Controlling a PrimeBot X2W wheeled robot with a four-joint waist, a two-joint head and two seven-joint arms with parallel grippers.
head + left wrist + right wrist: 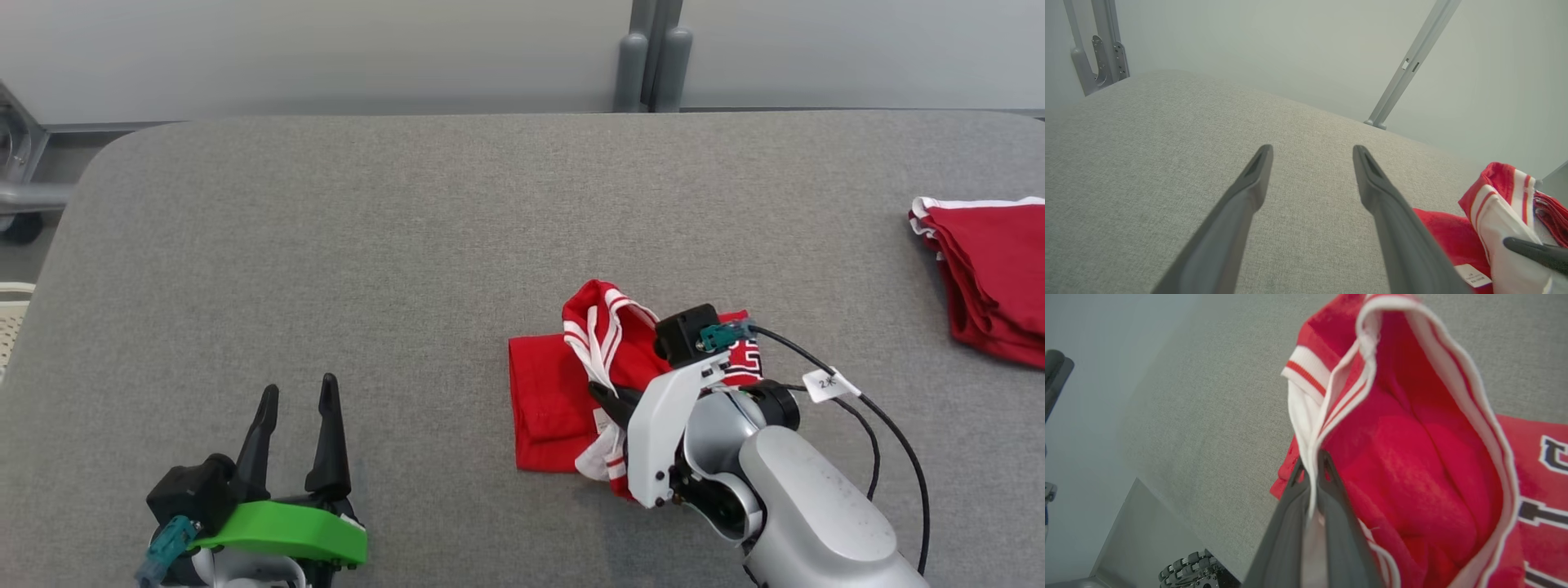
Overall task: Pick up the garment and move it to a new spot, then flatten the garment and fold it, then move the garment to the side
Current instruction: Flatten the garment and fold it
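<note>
**A:** On the grey table [392, 245], where is the red garment [547, 408]?

**B:** Right of the middle, toward the near edge. It is a bunched heap. One flat red part rests on the tabletop, and a loop of white-and-red striped trim [600, 343] rises above it.

**A:** And the right gripper [1312, 459]?

**B:** It is at the heap, reaching in from the near right. Its two dark fingers are pinched together on the white edge of that trim, and the cloth runs up between them. The right wrist view shows the pinch plainly, with the red inside of the garment open just beside the fingers.

**A:** Any lettering?

**B:** Dark letters outlined in white, on the red cloth to the right of the fingers. I can't read them.

**A:** The left gripper [299, 388]?

**B:** Low at the near left, well apart from the garment. Its jaws are spread wide with nothing between them, and its fingers point away across bare table.

**A:** Anything else up there?

**B:** A small white label [1472, 274] shows on the garment in the left wrist view. There is also a folded red cloth [996, 278] with white edging at the far right of the table.
</note>
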